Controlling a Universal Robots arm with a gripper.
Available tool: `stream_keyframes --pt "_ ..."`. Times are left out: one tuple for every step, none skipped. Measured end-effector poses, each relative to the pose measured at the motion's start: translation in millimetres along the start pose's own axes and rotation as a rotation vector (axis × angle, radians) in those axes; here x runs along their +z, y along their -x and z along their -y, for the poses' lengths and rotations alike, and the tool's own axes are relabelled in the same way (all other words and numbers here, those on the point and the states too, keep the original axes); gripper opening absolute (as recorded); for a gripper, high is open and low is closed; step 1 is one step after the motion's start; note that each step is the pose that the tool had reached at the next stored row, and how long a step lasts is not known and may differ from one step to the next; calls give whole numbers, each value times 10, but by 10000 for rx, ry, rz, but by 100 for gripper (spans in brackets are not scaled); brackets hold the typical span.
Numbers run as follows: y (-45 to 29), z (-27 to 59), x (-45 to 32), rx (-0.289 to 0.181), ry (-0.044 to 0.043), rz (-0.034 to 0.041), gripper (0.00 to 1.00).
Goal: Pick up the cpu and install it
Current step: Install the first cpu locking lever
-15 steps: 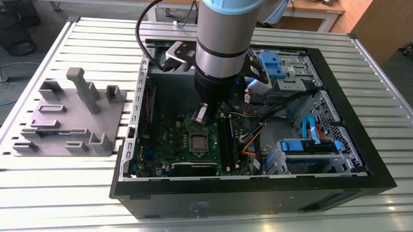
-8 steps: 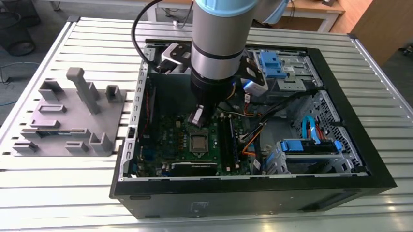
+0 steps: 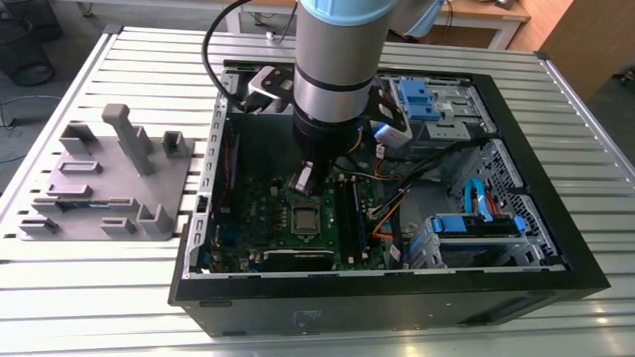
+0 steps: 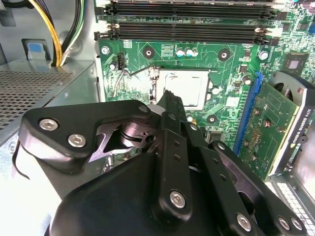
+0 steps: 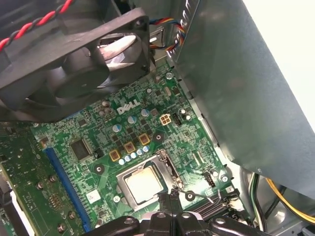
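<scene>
- Cpu (image 5: 142, 184) opens the list only as the task's thing: a small flat square with a pale, shiny metal top, lying level inside the socket frame (image 5: 165, 164) on the board, apart from the gripper.
- Largest is the open black case (image 3: 555, 268) on a slatted table (image 3: 89, 297); one grey tray (image 3: 100, 186) with upright blocks lies toward the exterior view's left, well apart from the case.
- One green board (image 4: 231, 88) covers the case floor; two long black memory slots (image 4: 187, 34) run side by side along one edge.
- One arm (image 3: 337, 67) reaches down into the case, hiding part of the board behind it.
- One black fan (image 5: 83, 64), cut off at the picture's edge, hangs over the board in the first wrist view.
- Gripper (image 4: 170, 98) hovers just above the cpu's edge in both wrist views; its fingers (image 4: 172, 105) look pressed together at the tip, holding nothing.
- Cpu is partly covered by the fingertip in the second wrist view.
</scene>
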State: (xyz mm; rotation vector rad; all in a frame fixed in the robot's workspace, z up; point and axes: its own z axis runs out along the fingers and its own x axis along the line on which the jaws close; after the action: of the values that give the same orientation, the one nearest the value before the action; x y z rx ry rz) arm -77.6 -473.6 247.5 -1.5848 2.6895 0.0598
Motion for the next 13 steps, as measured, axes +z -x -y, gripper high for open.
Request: stream_keyframes --pt "7 -3 0 -1 0 -1 11" --pt "13 -7 0 0 0 -1 11" --pt "17 -9 1 -1 0 -1 11" --pt "19 -10 1 -1 1 -1 11" --pt "19 -10 1 -1 1 0 11" --pt "19 -11 1 -1 0 -1 11" --pt "19 -11 1 0 0 -1 11" --pt "20 -11 1 -1 0 -1 11" --pt "20 -11 1 0 0 -1 11" --pt "20 -11 1 0 0 -1 11" --pt "20 -11 0 0 0 -1 11" --pt "20 -12 -5 0 0 -5 11" --pt "21 -12 -12 0 0 -4 11"
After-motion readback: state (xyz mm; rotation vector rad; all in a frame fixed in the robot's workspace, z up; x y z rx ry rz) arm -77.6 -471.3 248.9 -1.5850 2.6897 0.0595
